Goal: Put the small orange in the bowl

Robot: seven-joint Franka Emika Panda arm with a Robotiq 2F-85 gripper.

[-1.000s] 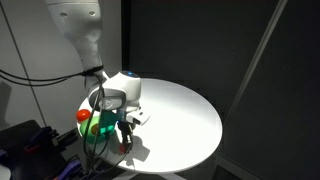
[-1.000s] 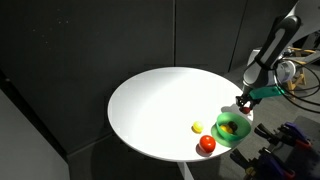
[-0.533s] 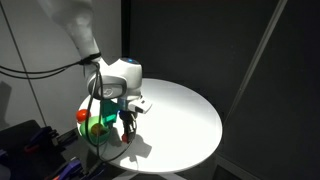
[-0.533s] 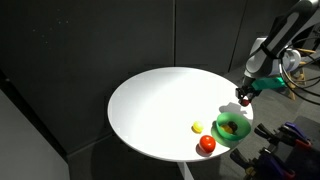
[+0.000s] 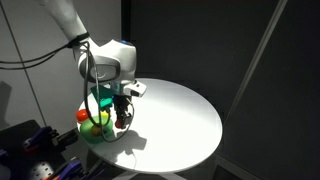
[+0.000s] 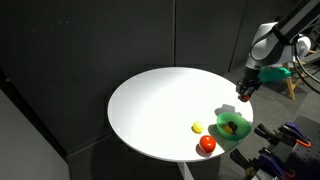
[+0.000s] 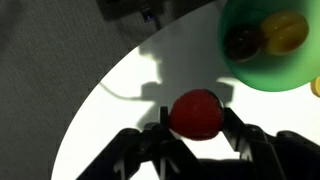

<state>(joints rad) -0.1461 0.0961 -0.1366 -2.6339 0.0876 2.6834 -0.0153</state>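
My gripper (image 7: 196, 126) is shut on a small round red ball that looks dark in shadow. It hangs above the white table beside the green bowl (image 7: 262, 72). In both exterior views the gripper (image 5: 120, 121) (image 6: 243, 96) is raised off the table, close to the bowl (image 5: 92, 136) (image 6: 219, 131). The bowl holds a dark round piece (image 7: 243, 41) and a yellow piece (image 7: 284, 30).
The round white table (image 6: 160, 110) carries a larger orange-red fruit (image 6: 207, 144) (image 5: 83, 116) beside the bowl and a small yellow piece (image 6: 197, 127). The bowl stands near the table's edge. Dark curtains surround the table.
My gripper has risen from the table surface beside the bowl, carrying the small red ball up with it.
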